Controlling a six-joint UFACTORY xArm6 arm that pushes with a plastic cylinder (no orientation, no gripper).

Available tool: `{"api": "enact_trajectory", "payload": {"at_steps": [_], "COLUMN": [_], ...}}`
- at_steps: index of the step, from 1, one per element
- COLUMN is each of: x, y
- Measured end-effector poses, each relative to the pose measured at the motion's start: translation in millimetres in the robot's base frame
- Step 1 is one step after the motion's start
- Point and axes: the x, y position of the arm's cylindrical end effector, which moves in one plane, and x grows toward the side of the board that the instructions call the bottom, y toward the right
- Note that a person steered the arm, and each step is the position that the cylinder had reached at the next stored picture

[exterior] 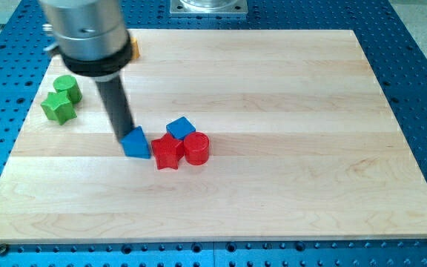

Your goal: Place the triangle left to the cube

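Note:
A blue triangle (136, 143) lies on the wooden board left of centre. A blue cube (180, 127) sits just right of it and a little higher in the view. My tip (125, 138) touches the triangle's left side. A red star-shaped block (167, 153) lies against the triangle's right edge, below the cube. A red cylinder (196, 148) stands right of the star, touching it.
A green cylinder (67, 87) and a green star-shaped block (58, 108) sit near the board's left edge. An orange block (133, 48) peeks out behind the arm's housing at the top left. The board (288, 111) rests on a blue perforated table.

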Motion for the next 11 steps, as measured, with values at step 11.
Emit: {"api": "enact_trajectory", "payload": {"at_steps": [11], "x": [-31.1], "y": [11.0]}}
